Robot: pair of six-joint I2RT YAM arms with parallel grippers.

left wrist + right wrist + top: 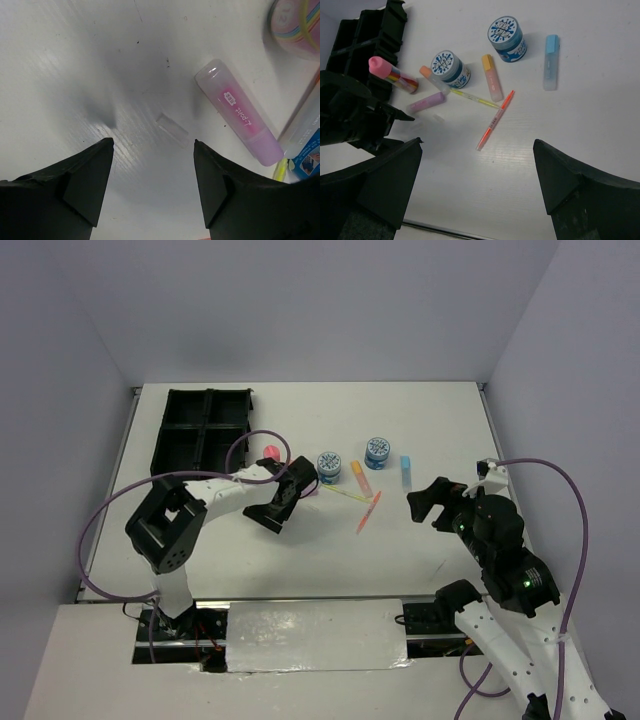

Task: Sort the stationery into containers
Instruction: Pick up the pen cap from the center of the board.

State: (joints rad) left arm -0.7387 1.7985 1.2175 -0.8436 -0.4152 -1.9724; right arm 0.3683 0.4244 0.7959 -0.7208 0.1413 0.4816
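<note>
Far left on the table (420,410) sits the black tray (205,430); my left gripper (152,142) is spread, empty, just beside the pink marker (240,112); tins (329,462) and pens (368,512) lie midway; my right gripper (477,142) gapes wide, empty.

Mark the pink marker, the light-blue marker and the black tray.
pink marker (240,112), left wrist view, mid barrel.
light-blue marker (550,62), right wrist view, mid barrel.
black tray (203,428), top external view, central divider wall.

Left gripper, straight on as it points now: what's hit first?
Probably the small clear plastic piece on the white table, between its fingers; the short translucent pink marker lies right of that line. Depth unclear.
</note>
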